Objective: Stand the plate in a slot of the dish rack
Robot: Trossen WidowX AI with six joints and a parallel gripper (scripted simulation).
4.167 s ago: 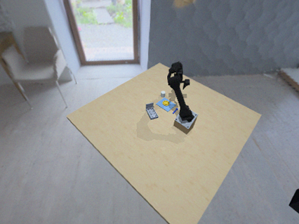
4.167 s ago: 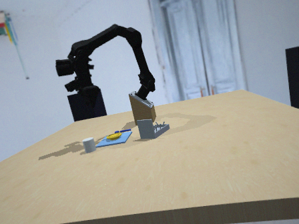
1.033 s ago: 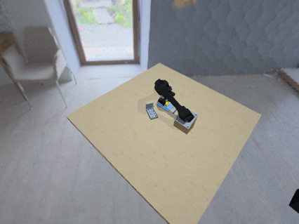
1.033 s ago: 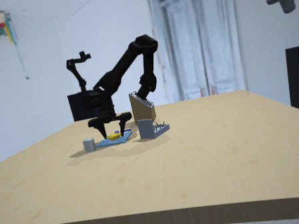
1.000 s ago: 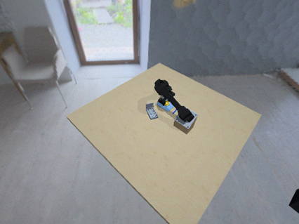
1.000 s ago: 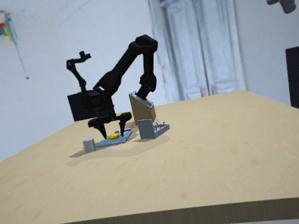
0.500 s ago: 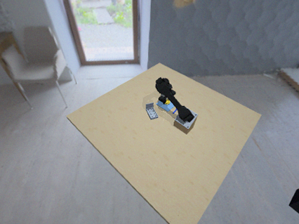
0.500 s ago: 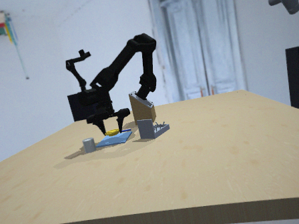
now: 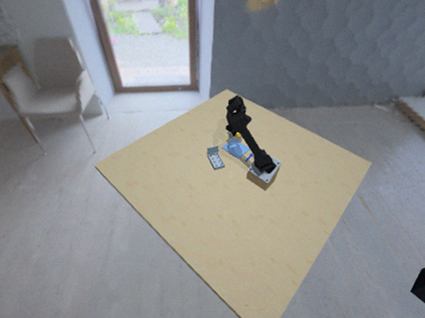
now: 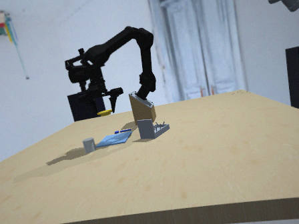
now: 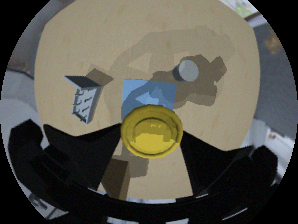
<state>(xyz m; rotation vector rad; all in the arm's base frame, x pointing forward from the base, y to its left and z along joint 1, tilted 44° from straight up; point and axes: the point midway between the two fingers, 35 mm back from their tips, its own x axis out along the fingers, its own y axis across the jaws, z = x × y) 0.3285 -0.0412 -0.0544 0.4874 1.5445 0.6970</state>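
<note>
The plate point(image 11: 153, 131) is glossy yellow, and the mat point(image 10: 114, 139) is light blue with a darker blue pen point(image 10: 122, 131) beside it. The rack point(image 10: 153, 129) and the cup point(image 10: 89, 145) are plain grey, the arm point(image 10: 113, 47) is solid black, and its base block point(image 10: 143, 111) is tan under a grey top. The table point(image 9: 231, 240) is pale wood with a faint mottled grain.

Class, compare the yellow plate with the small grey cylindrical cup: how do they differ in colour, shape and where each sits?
The round yellow plate is bright yellow; the small grey cylindrical cup is plain grey. The plate is flat and shallow, the cup tall and upright. The plate hangs above the table in the black gripper, lying roughly level, while the cup stands on the wooden table beside the blue mat. Both look round from above.
</note>
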